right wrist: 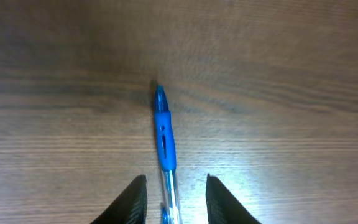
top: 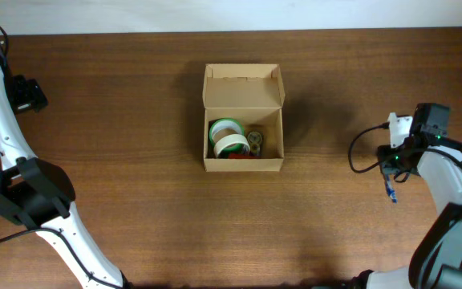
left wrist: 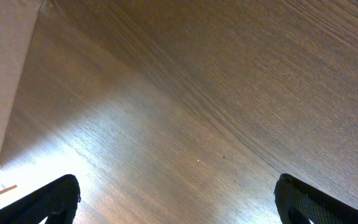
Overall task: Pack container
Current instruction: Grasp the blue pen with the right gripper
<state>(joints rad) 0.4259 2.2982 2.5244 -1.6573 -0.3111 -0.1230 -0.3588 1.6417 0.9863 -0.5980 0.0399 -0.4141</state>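
The container (top: 243, 165), a brown cardboard box with its flap lid (top: 242, 87) standing open at the back, sits mid-table. Inside lie green-and-white tape rolls (top: 228, 138) and a small dark item (top: 255, 142). A blue pen (right wrist: 165, 140) lies flat on the wood at the far right (top: 391, 191). My right gripper (right wrist: 176, 193) is low over the pen (top: 392, 172), its fingers either side of the clear barrel with a gap on both sides. At the table's far left my left gripper (left wrist: 176, 196) is spread wide over bare wood, holding nothing.
The wooden table (top: 135, 201) stretches around the box. The table's back edge meets a pale wall (top: 231, 12). A black cable (top: 363, 152) loops beside the right wrist. A pale surface (left wrist: 2, 74) shows at the left wrist view's left edge.
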